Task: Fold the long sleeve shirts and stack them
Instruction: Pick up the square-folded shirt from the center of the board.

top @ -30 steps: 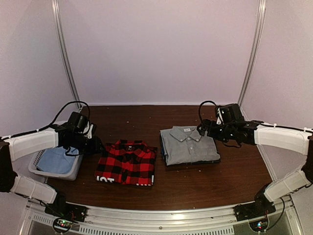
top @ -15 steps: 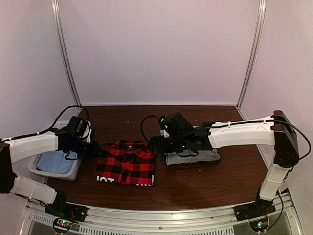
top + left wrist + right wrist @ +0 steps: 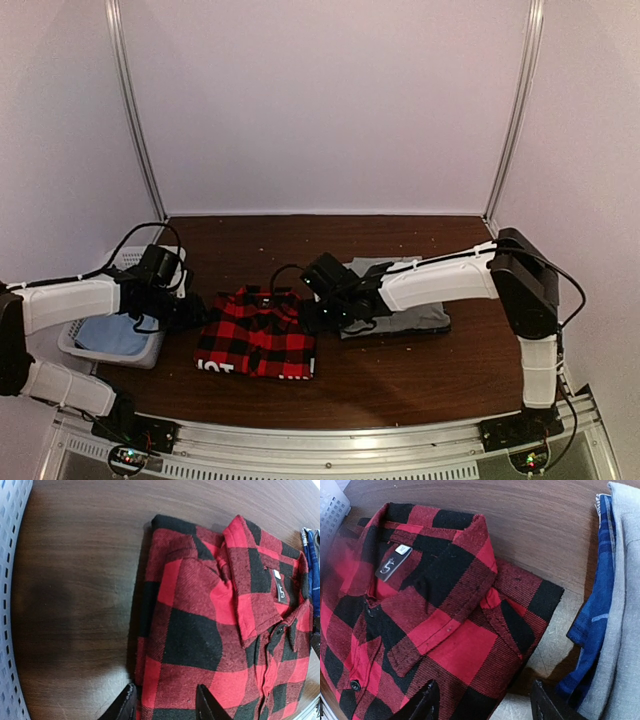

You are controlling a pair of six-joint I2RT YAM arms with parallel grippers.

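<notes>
Flannel shirt (image 3: pixel 258 333), red-and-black check, lies where it lay a second ago, folded on the dark wood counter (image 3: pixel 400 380) left of centre. What has changed is the right arm. It was over the grey shirt (image 3: pixel 425 318), and has moved left. The right end effector (image 3: pixel 318 312) now sits low at the flannel's right edge, in the gap between the two shirts. Its fingers have drawn in from their widest, yet they are still apart in the wrist view, with the flannel's folded corner lying between them (image 3: pixel 485 702). The left end effector (image 3: pixel 195 312) has crept down to the flannel's left edge. Its fingers also stand apart, astride that edge (image 3: pixel 167 707), not pinching it as far as I can see.

The flannel is folded into a neat rectangle, collar toward the back wall and a black neck label (image 3: pixel 392 565) showing. White letters (image 3: pixel 225 367) run along a black band at its near end. The grey shirt is folded too, just right of the flannel, and is mostly hidden from above by the right arm. Under its edge peeks a blue plaid cloth (image 3: pixel 597 610).

A white basket (image 3: pixel 110 355) holding a blue cloth (image 3: pixel 105 335) stands at the counter's left end, close behind the left arm.
</notes>
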